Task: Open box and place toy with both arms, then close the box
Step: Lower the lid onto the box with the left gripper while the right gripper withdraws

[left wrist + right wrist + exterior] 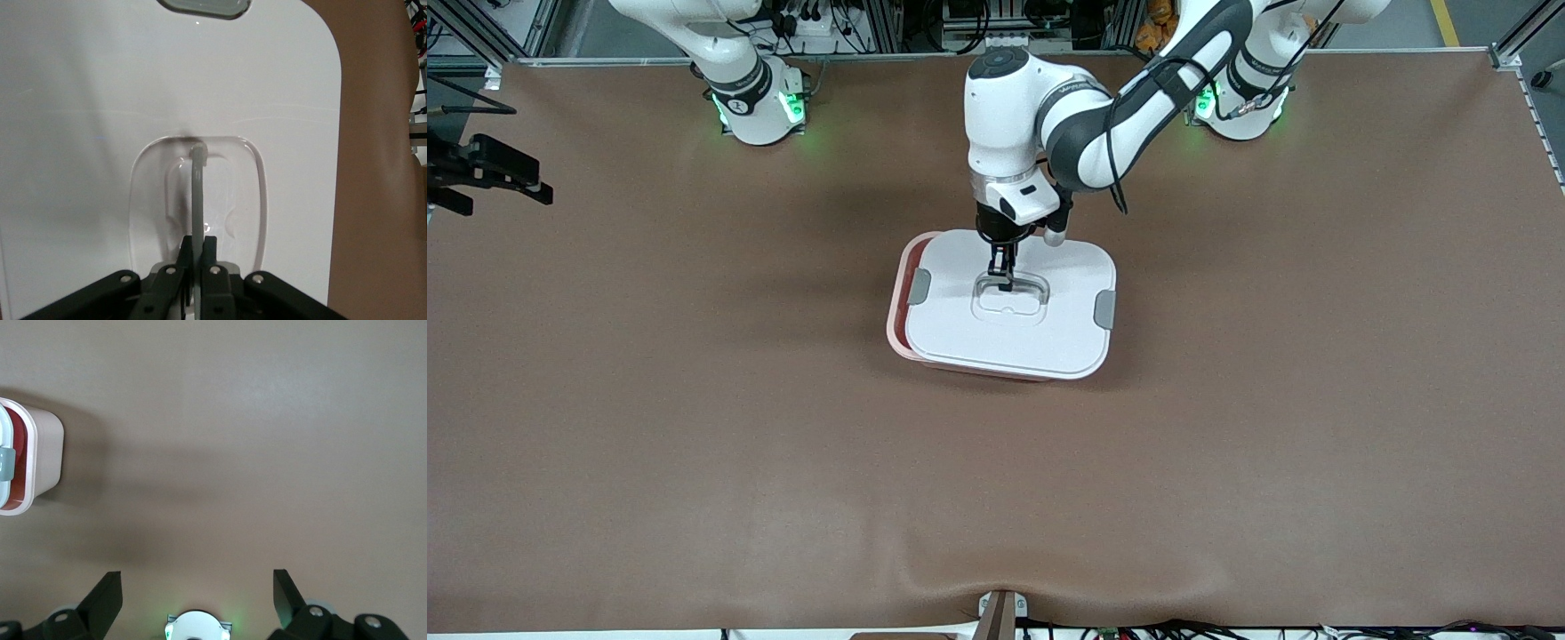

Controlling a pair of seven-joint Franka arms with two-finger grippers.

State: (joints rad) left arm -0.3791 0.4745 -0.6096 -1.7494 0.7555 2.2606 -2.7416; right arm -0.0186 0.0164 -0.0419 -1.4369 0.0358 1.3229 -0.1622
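Observation:
The box's white lid (pixel 1009 333) lies over the pink tub (pixel 896 331) in the middle of the table, shifted toward the left arm's end, so a strip of the tub's rim shows. My left gripper (pixel 1003 283) stands upright over the lid's recess, shut on the raised grey handle (pixel 197 193). In the left wrist view its fingers (pixel 189 248) pinch the handle's thin bar. My right gripper (pixel 195 575) hangs open and empty over bare table near its own base (pixel 197 628). The right wrist view shows the tub (pixel 47 453) with a dark red inside. The toy is hidden.
Grey clips (pixel 1105 308) sit at each short end of the lid. My right gripper (pixel 489 169) juts in at the right arm's end of the table. A small mount (pixel 1000 613) stands at the table's near edge. Brown cloth covers the table (pixel 694 400).

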